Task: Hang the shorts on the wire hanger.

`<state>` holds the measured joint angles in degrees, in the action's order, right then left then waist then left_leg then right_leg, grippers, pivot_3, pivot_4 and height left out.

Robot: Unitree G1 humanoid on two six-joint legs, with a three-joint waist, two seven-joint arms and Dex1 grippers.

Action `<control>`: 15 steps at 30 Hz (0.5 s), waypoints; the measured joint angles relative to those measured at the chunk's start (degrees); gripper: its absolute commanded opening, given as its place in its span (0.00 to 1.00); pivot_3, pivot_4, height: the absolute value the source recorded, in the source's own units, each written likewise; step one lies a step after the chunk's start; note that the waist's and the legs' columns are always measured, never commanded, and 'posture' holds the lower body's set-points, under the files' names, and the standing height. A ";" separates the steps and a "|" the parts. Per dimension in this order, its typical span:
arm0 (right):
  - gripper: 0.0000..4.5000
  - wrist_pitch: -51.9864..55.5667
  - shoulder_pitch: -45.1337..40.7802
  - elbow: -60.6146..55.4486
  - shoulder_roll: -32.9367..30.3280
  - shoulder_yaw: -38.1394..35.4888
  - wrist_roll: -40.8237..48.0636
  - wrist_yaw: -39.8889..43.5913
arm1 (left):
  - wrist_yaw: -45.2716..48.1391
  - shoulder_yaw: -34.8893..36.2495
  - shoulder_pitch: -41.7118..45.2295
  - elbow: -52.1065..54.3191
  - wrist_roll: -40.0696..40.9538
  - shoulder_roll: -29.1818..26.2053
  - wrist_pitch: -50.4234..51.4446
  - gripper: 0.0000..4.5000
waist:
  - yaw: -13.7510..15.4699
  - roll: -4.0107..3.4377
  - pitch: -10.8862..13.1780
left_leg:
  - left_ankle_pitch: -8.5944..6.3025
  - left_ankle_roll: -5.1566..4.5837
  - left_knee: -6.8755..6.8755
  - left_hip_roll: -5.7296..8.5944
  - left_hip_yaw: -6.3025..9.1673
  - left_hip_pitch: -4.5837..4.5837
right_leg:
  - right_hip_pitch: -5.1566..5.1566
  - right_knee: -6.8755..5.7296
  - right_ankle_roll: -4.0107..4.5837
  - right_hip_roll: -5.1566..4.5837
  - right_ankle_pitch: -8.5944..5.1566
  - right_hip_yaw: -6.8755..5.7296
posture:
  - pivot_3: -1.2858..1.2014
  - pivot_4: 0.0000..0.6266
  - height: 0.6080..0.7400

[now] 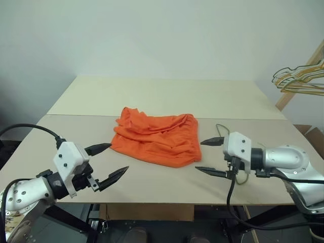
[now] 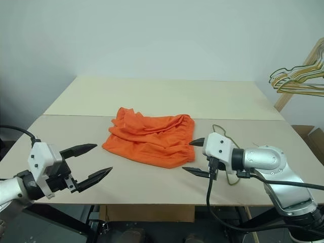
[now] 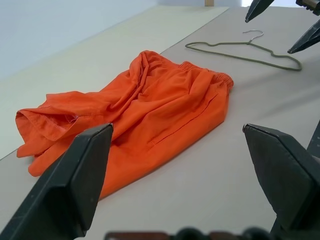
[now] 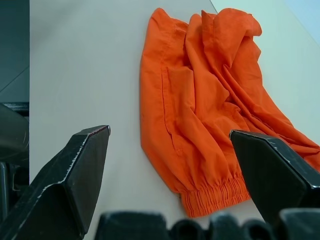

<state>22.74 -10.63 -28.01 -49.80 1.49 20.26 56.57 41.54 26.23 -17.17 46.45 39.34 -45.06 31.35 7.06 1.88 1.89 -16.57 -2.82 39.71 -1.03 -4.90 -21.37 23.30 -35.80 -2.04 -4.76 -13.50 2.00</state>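
Two grippers nearest, both over front edge of surface [image 1: 152, 187]. Left gripper [image 1: 107, 161]: fingers spread wide, empty, pointing toward shorts. Right gripper [image 1: 210, 156]: fingers spread wide, empty, just beside shorts' right edge.

One shorts [image 1: 156, 134], orange, crumpled, lying flat mid-surface between grippers; gathered waistband toward right gripper.

One wire hanger [image 3: 245, 49], thin, olive green, flat on surface just right of shorts, apart from them, largely hidden behind right gripper in head views.

Far right: bunch of hangers [image 1: 299, 76], gold and green, on slanted wooden post.
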 measured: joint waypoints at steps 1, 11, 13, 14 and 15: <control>0.99 -0.01 -0.45 0.09 -0.04 0.72 -0.93 0.07 | 0.00 -0.05 0.75 -0.03 0.22 -0.06 0.00 1.00 | -0.01 0.00 0.00 | 0.00 0.00 0.00 0.00 0.00 0.00 | 0.00 0.00 0.00 0.00 0.00 0.00 | 0.60 0.00 1.00; 0.99 -4.32 -6.76 6.01 -1.22 17.38 -23.07 -1.99 | 0.77 -1.20 2.20 -1.12 0.56 -0.47 0.05 1.00 | -0.47 -0.02 0.01 | 0.01 0.01 0.00 0.04 -0.04 -0.01 | 0.07 -0.02 0.03 0.02 -0.02 0.00 | 0.58 0.00 1.00; 0.99 -4.16 -8.47 7.96 0.87 20.87 -27.82 -2.89 | 0.83 -1.66 3.40 -1.86 0.53 -0.56 0.03 1.00 | -0.75 -0.01 0.01 | 0.02 0.02 0.04 0.03 -0.02 -0.03 | 0.07 -0.03 0.04 0.05 -0.01 -0.01 | 0.58 0.00 1.00; 0.99 -3.81 -9.09 8.49 1.95 21.83 -29.05 -3.16 | 0.86 -1.88 3.70 -2.11 0.52 -0.61 0.03 1.00 | -0.86 -0.01 0.01 | 0.02 0.02 0.04 0.03 -0.03 -0.03 | 0.07 -0.03 0.04 0.05 -0.01 -0.01 | 0.58 0.00 1.00; 0.99 -3.54 -10.12 9.42 3.54 23.27 -30.89 -3.66 | 0.88 -2.20 3.97 -2.33 0.49 -0.64 0.03 1.00 | -1.10 -0.01 0.01 | 0.02 0.02 0.04 0.03 -0.03 -0.03 | 0.06 -0.03 0.03 0.05 -0.01 -0.01 | 0.58 0.00 1.00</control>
<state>19.20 -20.75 -18.59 -46.26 24.76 -10.63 52.90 42.42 24.02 -13.20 44.12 39.83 -45.70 31.37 5.96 1.88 1.89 -16.55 -2.80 39.74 -1.00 -4.93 -21.40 23.36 -35.83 -2.01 -4.71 -13.51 1.99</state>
